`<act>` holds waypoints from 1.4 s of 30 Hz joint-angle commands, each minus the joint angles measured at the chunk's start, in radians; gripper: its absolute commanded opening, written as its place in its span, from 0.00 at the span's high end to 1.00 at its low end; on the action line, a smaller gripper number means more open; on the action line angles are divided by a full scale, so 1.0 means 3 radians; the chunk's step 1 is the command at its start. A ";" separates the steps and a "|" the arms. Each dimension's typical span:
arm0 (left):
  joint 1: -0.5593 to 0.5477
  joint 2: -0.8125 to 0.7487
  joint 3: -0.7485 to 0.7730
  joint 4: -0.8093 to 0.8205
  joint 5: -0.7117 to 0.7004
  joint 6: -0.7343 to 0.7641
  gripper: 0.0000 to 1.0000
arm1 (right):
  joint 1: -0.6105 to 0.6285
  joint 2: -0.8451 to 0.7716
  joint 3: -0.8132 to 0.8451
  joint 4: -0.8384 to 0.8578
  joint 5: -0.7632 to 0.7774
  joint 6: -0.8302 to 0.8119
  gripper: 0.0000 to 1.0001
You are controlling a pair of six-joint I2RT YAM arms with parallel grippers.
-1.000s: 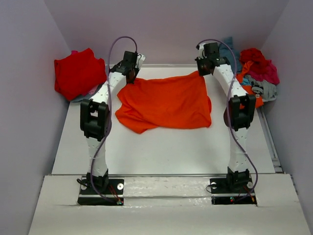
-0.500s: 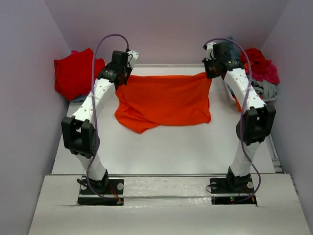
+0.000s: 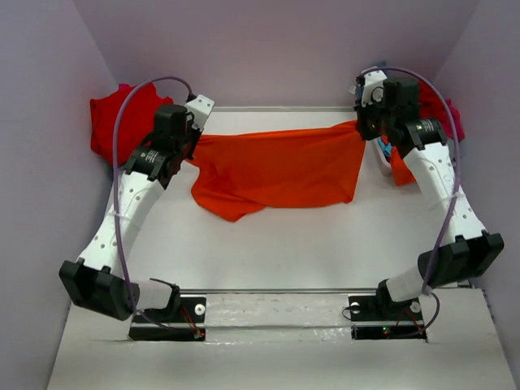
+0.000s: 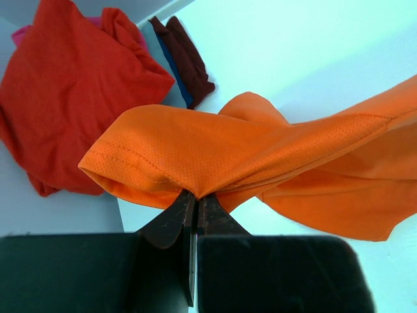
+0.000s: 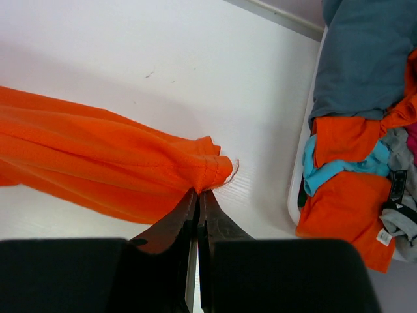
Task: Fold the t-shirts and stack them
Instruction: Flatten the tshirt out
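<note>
Progress is slim by my reading: nothing I can see shows a finished fold, so I count the job as barely begun. The bright orange mesh-knit t-shirt (image 3: 276, 166) is the one in hand, hung between my two arms over the far half of the white desk (image 3: 268, 260). My left jaws are pinched tight on its left top corner, with a stitched hem bunched just above the tips. My right jaws are pinched just as tight on the right top corner, where the cloth gathers to a small knot.

I judge this to be the stretch-out before laying it flat, so every fold on it is yet to come. At far left a red cloth t-shirt (image 3: 122, 122) lies in a loose mound by the wall, with a small dark maroon cloth (image 4: 186, 59) beside it. I cannot tell whether that is meant as the stack. At far right a tumbled heap of teal, orange and grey shirts (image 5: 355, 130) waits its turn.

The orange shirt's top edge is drawn nearly straight from grip to grip. The body drapes toward me onto the desk and sags lowest at the left. The fabric is fine, perforated, soft and creased.
</note>
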 commanded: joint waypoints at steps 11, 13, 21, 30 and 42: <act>-0.0001 -0.0915 -0.0253 -0.0188 0.0001 0.0153 0.94 | -0.0037 -0.0879 -0.0527 -0.0102 -0.0187 -0.0347 0.93; -0.0001 -0.1002 -0.0243 -0.0199 0.0042 0.0143 0.94 | -0.0037 -0.0961 -0.0527 -0.0123 -0.0203 -0.0357 0.93; 0.0030 -0.1431 -0.0227 -0.0250 0.0129 0.0194 0.94 | -0.0037 -0.1314 -0.0553 -0.0041 -0.0208 -0.0337 0.93; 0.0137 -0.2029 -0.0503 -0.0189 0.0221 0.0225 0.94 | -0.0037 -0.1907 -0.0839 0.0081 -0.0233 -0.0311 0.93; 0.0204 -0.2423 -0.0340 -0.0178 0.0195 0.0296 0.94 | -0.0037 -0.2332 -0.0845 0.0138 -0.0228 -0.0347 0.93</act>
